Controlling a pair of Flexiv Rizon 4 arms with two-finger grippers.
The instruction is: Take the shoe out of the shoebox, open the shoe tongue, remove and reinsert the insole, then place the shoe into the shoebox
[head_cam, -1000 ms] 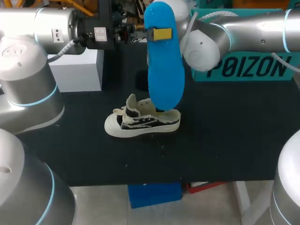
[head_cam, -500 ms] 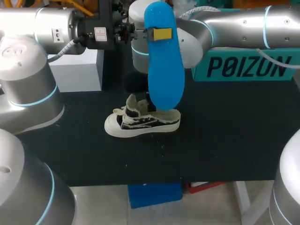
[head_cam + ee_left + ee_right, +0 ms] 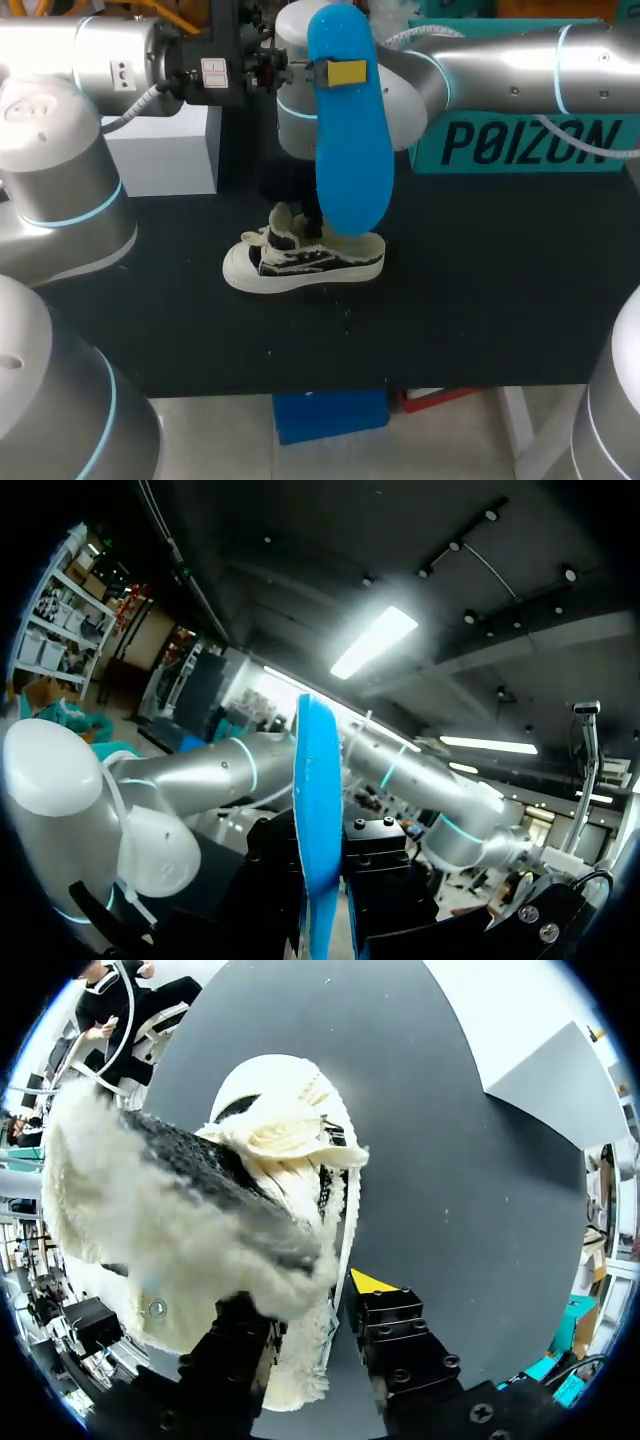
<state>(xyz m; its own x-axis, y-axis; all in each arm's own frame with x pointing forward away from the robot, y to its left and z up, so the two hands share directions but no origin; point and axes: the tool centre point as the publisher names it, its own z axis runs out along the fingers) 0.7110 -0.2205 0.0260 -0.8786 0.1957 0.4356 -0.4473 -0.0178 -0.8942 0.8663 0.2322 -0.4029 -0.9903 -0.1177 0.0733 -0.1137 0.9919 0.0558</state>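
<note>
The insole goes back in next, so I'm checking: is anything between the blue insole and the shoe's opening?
Yes. The right tool sits at the fleecy collar of the shoe, partly in the opening's way. The blue insole hangs over the heel end, gripped by the left tool.

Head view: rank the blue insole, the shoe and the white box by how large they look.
1. blue insole: largest, though it is held up nearer the camera, which inflates it.
2. shoe and white box: look about alike, so I won't rank them.
</note>
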